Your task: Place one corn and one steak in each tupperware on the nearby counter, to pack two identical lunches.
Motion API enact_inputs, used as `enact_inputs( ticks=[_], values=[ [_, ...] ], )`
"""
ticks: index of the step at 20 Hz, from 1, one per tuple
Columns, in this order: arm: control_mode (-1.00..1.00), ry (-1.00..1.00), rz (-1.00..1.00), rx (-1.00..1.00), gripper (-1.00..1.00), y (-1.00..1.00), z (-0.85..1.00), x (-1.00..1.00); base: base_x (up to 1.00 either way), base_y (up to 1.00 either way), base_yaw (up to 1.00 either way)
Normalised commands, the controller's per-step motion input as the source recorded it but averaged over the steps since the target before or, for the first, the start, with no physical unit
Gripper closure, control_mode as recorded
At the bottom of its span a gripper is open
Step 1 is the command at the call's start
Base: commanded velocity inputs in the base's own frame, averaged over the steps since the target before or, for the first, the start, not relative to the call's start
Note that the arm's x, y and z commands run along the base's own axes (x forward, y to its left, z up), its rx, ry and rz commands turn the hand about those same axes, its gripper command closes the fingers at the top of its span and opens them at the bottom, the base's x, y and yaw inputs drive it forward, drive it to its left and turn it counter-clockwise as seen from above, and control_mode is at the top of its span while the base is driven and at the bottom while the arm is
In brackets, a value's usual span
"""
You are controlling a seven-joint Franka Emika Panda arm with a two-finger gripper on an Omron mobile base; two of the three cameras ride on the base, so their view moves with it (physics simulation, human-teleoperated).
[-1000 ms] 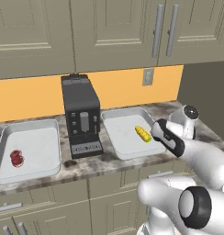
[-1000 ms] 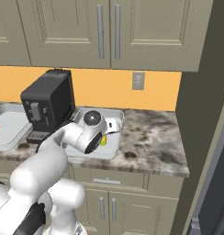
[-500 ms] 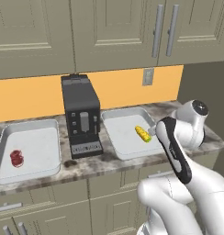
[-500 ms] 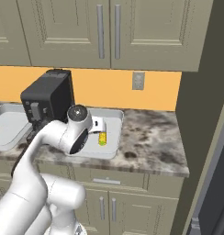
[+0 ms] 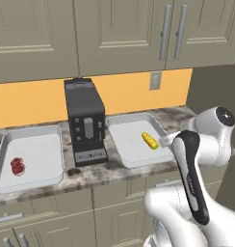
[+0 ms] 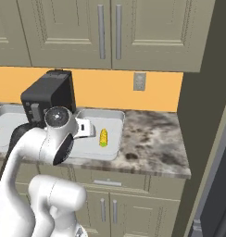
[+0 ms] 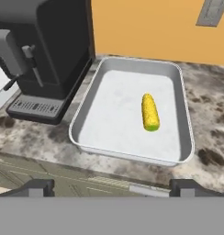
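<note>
That corn (image 7: 150, 112) lying at about 3 o'clock in the tupperware (image 7: 132, 149) looks light, stiff and rolly, so I'd pinch it across the middle, and the gripper (image 7: 111, 187) has its tips wide apart, holding nothing.

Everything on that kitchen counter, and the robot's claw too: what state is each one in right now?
Right tupperware: on the counter, holds one corn, no steak.
Corn: lying flat in the right tupperware.
Left tupperware: holds one steak, no corn.
Steak: lying near that tray's left end.
Coffee machine: upright between both trays.
Upper cabinet doors: closed.
Gripper: open, empty, hovering off the counter's front edge.
</note>
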Motion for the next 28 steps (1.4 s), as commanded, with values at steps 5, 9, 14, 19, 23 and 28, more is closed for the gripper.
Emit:
enact_inputs(
  ticks=[5,9,14,19,23,28],
  values=[
    [-1.00,-0.09,0.00,0.00,-1.00,0.03,0.33,-0.61,0.00,0.00,0.00],
    [1.00,-0.01,0.00,0.00,-1.00,0.00,0.07,-0.43,-0.23,-0.02,0.00],
    [1.00,0.00,0.00,0.00,-1.00,0.00,0.00,0.00,-1.00,-0.62,-0.04],
    [1.00,0.00,0.00,0.00,-1.00,0.00,0.00,0.00,-0.59,-0.99,0.00],
    [1.00,0.00,0.00,0.00,-1.00,0.00,0.00,0.00,-0.77,-0.74,0.00],
    [1.00,0.00,0.00,0.00,-1.00,0.00,0.00,0.00,-0.73,-0.74,0.00]
  ],
)
